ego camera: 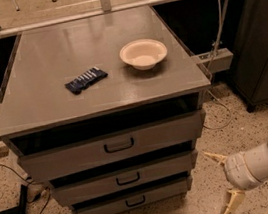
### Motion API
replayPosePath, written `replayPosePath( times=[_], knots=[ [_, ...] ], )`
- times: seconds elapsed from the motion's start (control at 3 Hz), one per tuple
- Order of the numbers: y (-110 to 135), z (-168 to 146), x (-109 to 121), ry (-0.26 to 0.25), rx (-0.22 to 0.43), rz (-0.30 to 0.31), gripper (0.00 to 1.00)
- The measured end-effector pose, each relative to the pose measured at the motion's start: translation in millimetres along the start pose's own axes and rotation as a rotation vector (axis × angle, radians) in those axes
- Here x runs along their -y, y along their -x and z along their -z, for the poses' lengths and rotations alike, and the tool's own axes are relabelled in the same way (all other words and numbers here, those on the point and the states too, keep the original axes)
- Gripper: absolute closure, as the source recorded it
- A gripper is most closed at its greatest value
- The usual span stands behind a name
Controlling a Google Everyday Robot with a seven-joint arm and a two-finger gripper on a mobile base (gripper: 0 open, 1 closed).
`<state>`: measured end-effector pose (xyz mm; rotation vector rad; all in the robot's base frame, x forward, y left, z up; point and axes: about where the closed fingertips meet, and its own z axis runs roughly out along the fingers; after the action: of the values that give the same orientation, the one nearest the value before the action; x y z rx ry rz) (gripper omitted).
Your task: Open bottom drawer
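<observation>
Three drawers stacked; bottom drawer (162, 192) at lower centre of frame, handle (135, 200) lying horizontal. Gripper (216, 185) at lower right, jaws spread wide, empty; handle well left of them.

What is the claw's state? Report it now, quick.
The claw is open and holds nothing; it hangs low to the right of the bottom drawer, not touching it.
</observation>
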<state>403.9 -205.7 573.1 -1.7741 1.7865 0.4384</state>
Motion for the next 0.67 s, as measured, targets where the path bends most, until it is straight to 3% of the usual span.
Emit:
replayPosePath(
  times=[0.33,0.67],
  knots=[
    [-1.6,-13.2,-4.9,0.023,0.022,-0.016,0.0],
    [-13.8,-55.9,-14.8,0.062,0.07,-0.061,0.0]
  ],
)
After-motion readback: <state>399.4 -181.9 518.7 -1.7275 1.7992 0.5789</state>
